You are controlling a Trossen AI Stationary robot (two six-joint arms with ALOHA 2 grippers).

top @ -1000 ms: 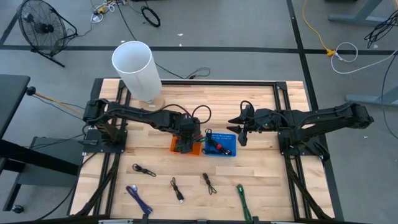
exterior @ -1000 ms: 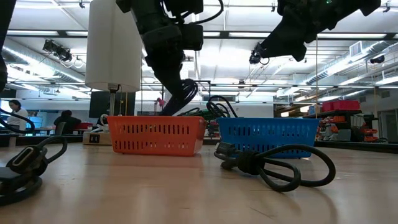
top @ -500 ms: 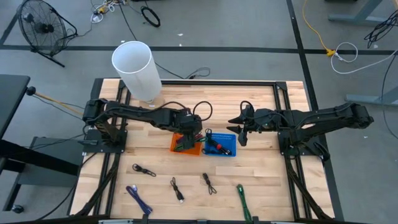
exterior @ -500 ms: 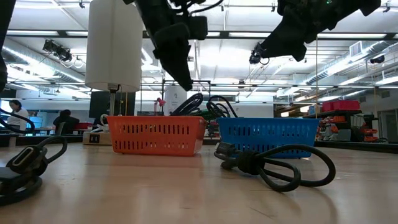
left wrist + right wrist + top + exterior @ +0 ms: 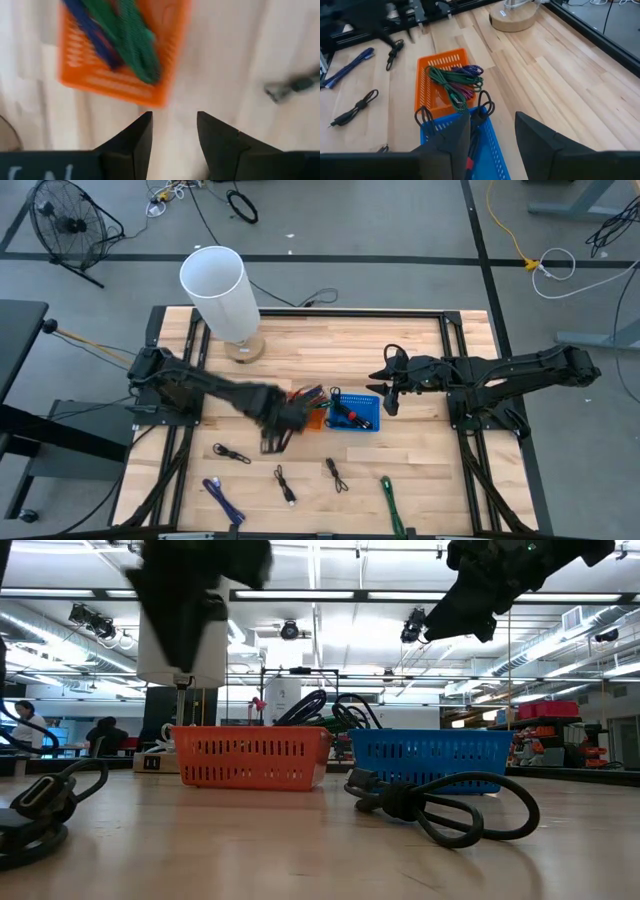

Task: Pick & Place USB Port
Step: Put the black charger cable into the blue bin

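An orange basket (image 5: 308,408) holding green and blue cables (image 5: 131,37) stands mid-table, with a blue basket (image 5: 356,412) of black cables to its right. My left gripper (image 5: 272,438) hangs open and empty just off the orange basket's near-left corner (image 5: 150,100), pointing down at bare table. My right gripper (image 5: 384,388) waits open above the blue basket's far right (image 5: 465,145). Black coiled cables (image 5: 230,452) (image 5: 285,483) (image 5: 336,473), a blue one (image 5: 224,500) and a green one (image 5: 392,502) lie flat along the near part of the table.
A tall white cylinder (image 5: 218,292) on a round wooden base stands at the far left. In the low view a black cable (image 5: 440,805) and another (image 5: 40,802) lie in the foreground. Bare wood lies between the baskets and the near row of cables.
My left gripper has risen out of the orange basket and swung fast toward the table's near-left, over the basket's near edge. A dark blue cable has gone from its fingers onto the others in the basket. My right arm has kept still.
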